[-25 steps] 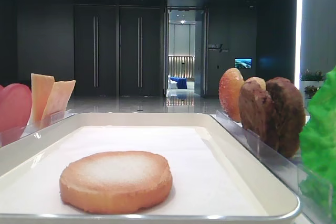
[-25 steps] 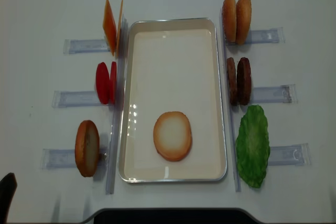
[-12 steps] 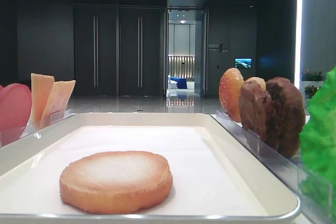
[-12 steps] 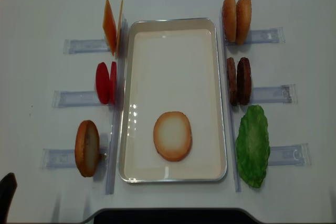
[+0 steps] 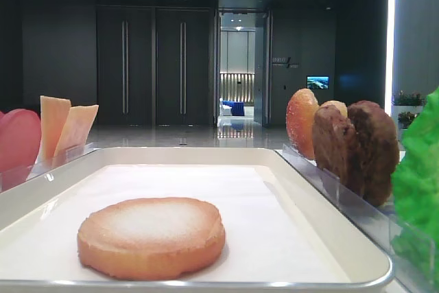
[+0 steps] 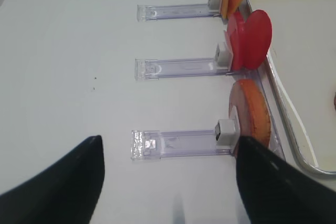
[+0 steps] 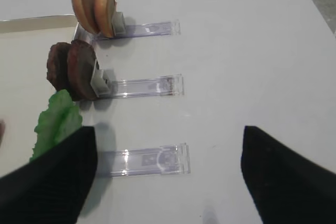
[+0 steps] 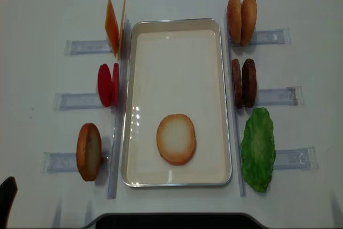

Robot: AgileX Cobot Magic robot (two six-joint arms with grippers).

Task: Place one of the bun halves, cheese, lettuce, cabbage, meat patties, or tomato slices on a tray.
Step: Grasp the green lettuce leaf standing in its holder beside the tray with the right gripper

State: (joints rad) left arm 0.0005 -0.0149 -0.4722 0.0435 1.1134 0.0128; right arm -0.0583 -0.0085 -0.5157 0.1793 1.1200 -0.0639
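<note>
The tray (image 8: 177, 30) is cream-white with a shiny silver rim, and the bun half (image 8: 176, 139) lying in it is golden-brown at the edge with a paler, sugary face. Left of the tray stand pale orange cheese (image 8: 111, 26) slices, pinkish-red tomato slices (image 8: 107, 85) and another golden-brown bun (image 8: 88, 151). Right of the tray are two golden-brown buns (image 8: 240, 19), dark brown lumpy meat patties (image 8: 244, 82) and bright green veined lettuce (image 8: 258, 149), all on a white table (image 8: 43, 9).
</note>
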